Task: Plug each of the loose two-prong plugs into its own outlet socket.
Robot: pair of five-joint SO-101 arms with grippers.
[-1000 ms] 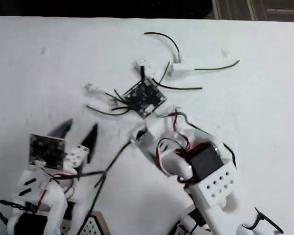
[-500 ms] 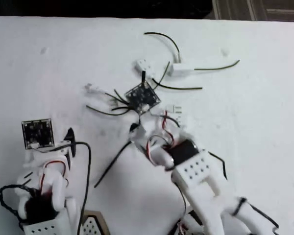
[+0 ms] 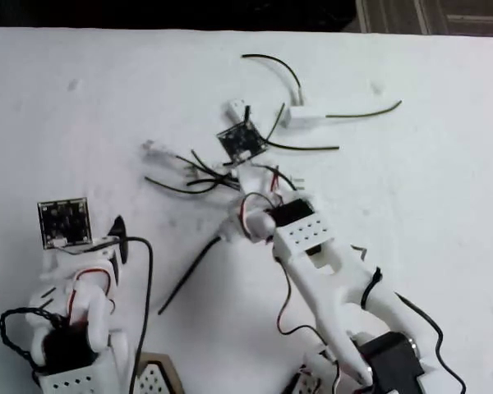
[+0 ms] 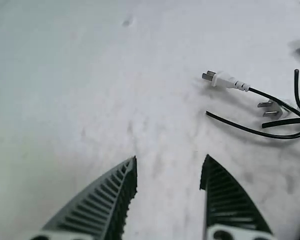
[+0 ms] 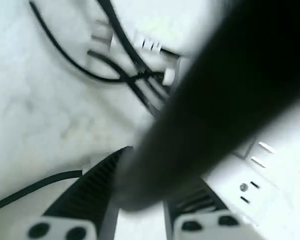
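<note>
Hovering above the table, the left pincer gapes empty; the right pincer cannot be judged.

Table matt, perhaps cloth; plug smooth plastic, prongs metal; left jaws ridged plastic.

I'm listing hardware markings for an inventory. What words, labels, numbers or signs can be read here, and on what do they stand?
No text can be read in these pictures.
white plastic outlet socket block: slots and a small round mark, no legible print.
dark square circuit board atop the left arm: pale specks, too small to read.
white two-prong plug on a black cord: no marking visible.
</note>
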